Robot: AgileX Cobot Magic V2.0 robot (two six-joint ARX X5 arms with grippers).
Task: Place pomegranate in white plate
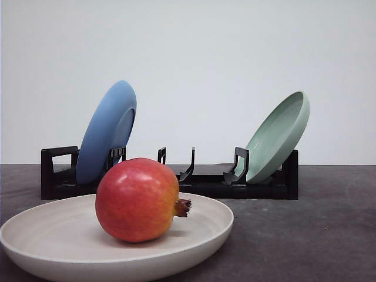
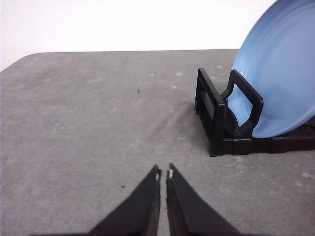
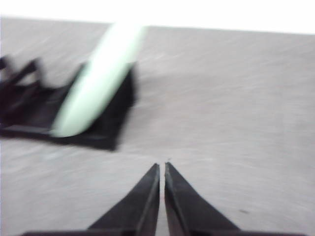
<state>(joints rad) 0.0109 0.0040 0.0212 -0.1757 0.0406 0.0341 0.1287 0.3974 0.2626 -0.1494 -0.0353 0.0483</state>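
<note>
Fruit: we see the pomegranate [image 1: 138,200] resting in the white plate [image 1: 53,249], stub toward 3 o'clock.
Grippers: left gripper [image 2: 163,174] and right gripper [image 3: 162,167] closed, empty; we keep them clear.

Left gripper [image 2: 163,173]: black fingers closed together, nothing held. Right gripper [image 3: 162,167]: fingers likewise pressed together, empty; view motion-blurred.

Open grey bench [image 2: 88,123] is seen beside the black slotted plastic rack [image 1: 176,182]; middle rack slots stand unoccupied.
</note>
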